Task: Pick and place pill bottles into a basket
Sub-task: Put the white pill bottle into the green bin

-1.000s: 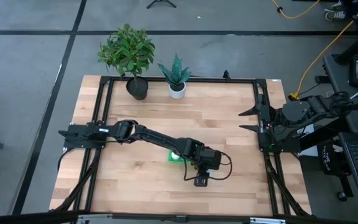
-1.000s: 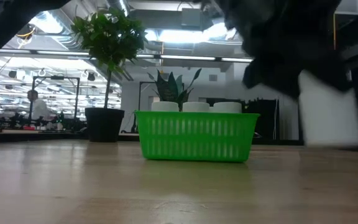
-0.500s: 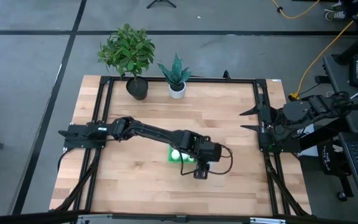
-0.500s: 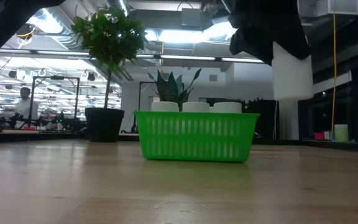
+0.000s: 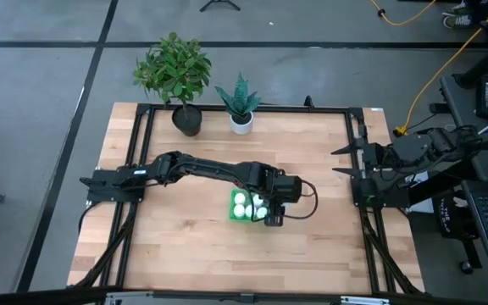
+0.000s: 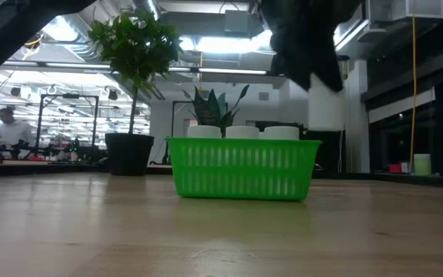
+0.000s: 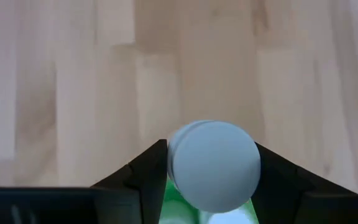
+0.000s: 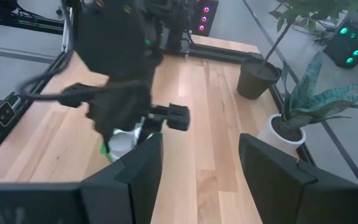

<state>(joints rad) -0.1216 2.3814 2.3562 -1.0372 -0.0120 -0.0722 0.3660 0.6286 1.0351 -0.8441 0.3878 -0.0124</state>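
In basket [image 5: 234, 212]: pill bottles [image 5: 241, 201].

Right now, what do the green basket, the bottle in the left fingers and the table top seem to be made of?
The basket: likely moulded plastic, bright green, with thin vertical slats in its wall and a mild sheen.
The pill bottle, gripped between the left fingers: probably plastic, plain white, smooth and matte.
The table: apparently wood, pale jointed strips with visible grain, lightly glossy.
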